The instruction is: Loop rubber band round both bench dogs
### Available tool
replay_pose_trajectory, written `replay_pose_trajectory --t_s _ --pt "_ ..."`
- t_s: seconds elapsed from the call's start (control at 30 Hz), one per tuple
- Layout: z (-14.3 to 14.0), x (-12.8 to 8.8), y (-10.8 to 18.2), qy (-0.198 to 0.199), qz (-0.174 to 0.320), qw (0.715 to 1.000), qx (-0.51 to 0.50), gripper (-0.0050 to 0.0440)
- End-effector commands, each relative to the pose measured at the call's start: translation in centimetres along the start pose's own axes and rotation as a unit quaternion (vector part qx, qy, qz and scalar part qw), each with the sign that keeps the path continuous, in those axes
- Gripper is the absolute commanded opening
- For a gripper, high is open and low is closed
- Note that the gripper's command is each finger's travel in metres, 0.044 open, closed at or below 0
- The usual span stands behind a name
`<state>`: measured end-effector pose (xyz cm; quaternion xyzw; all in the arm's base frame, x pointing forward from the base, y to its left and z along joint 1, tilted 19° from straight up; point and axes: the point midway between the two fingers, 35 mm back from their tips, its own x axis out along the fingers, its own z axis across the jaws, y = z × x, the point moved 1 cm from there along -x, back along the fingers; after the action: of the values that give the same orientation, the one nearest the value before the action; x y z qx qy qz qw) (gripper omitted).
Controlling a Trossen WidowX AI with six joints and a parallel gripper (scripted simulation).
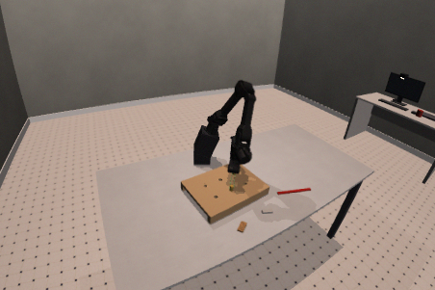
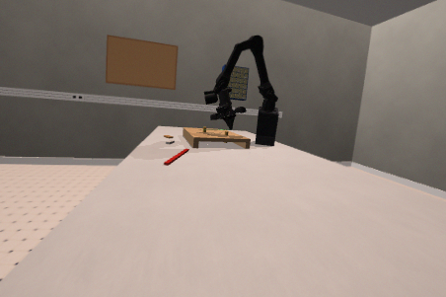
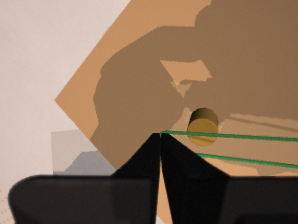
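Light: dim, even, from above.
Shadows: soft on table (image 1: 144,213), darker across board (image 3: 125,90).
Sharpness: low, slightly blurred.
Edges: wide-angle stretching in exterior view.

Pincer (image 3: 160,136) pinches green band (image 3: 240,137) beside peg (image 3: 202,126)

High distant top view, low table-level exterior view, close downward wrist view; board (image 1: 225,193) shared.
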<state>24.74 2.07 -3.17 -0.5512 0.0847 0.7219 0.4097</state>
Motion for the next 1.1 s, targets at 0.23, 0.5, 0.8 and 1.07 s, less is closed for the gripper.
replay_pose_trajectory --t_s 0.23,0.5,0.8,1.07 --pt "0.83 0.15 -0.01 -0.010 -0.001 1.000 0.000 -0.0050" --pt "0.56 0.03 -0.06 -0.006 -0.001 1.000 -0.001 -0.0050" --pt "0.72 0.16 -0.07 0.001 0.001 1.000 -0.002 -0.0050" --pt "0.73 0.66 0.01 0.022 0.007 1.000 -0.003 -0.0050"
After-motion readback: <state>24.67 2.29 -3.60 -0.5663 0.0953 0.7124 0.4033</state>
